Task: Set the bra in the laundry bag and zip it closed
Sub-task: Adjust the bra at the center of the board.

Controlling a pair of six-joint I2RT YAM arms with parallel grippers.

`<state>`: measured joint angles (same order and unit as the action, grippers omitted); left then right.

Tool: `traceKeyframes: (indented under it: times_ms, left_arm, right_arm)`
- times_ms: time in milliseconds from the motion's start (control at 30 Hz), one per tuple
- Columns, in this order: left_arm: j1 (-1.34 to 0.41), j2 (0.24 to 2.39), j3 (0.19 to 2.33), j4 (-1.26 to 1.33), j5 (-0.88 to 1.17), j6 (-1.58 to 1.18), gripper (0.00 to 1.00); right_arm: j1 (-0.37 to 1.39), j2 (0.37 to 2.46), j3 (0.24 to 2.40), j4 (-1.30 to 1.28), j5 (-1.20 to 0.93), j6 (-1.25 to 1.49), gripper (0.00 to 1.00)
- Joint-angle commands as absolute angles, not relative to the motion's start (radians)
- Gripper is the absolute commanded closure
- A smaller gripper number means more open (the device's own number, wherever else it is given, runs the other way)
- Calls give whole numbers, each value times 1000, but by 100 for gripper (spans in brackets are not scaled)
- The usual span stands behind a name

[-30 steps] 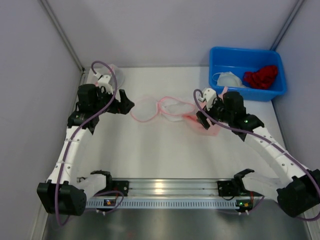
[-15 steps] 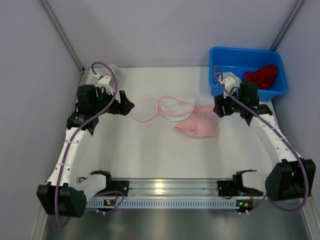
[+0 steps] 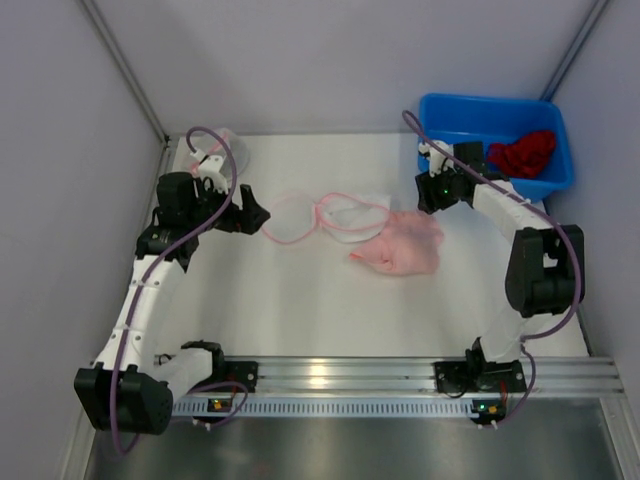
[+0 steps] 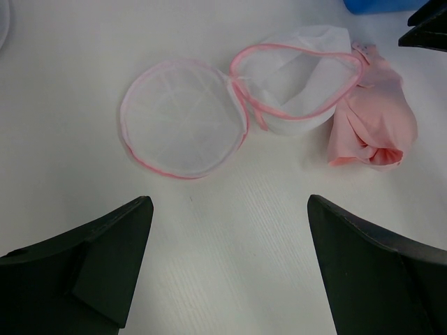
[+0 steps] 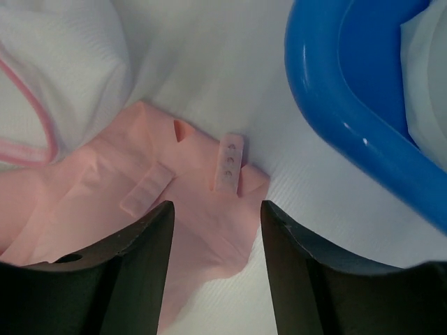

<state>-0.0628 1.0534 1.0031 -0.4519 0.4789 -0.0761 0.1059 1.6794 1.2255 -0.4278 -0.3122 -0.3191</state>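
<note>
From where I stand, the crumpled pale pink fabric bra (image 3: 405, 247) lies on the white table (image 3: 300, 300), outside the bag and touching its right-hand edge; the round white mesh laundry bag with pink trim (image 3: 350, 215) is spread open at the table's middle, its flat lid half folded out to the left, zip undone; the left gripper (image 4: 227, 209) hovers to the left of the bag with its fingers splayed wide, grasping nothing; the right gripper (image 5: 216, 209) hangs over the bra's far right corner, beside the blue plastic bin (image 3: 490, 101), its fingers partly apart on either side of the hook tab, clenching nothing; the bin holds a bunched red cloth (image 3: 522, 152) and a white item (image 3: 458, 158).
</note>
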Motion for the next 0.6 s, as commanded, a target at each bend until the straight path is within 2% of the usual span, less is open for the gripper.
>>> traceKeyframes:
  times_ms: [0, 433, 500, 567]
  left_arm:
    - [-61, 1029, 989, -443, 486, -63, 2]
    - [-61, 1020, 994, -463, 471, -58, 2]
    - [-61, 1017, 994, -468, 468, -58, 2]
    - [-61, 1009, 994, -472, 465, -57, 2]
  right_arm:
    - [152, 1738, 1299, -359, -265, -322, 46]
    - [270, 1937, 1351, -357, -97, -364, 43]
    - [273, 1957, 1353, -373, -80, -373, 46]
    - [273, 1960, 1351, -391, -77, -390, 54]
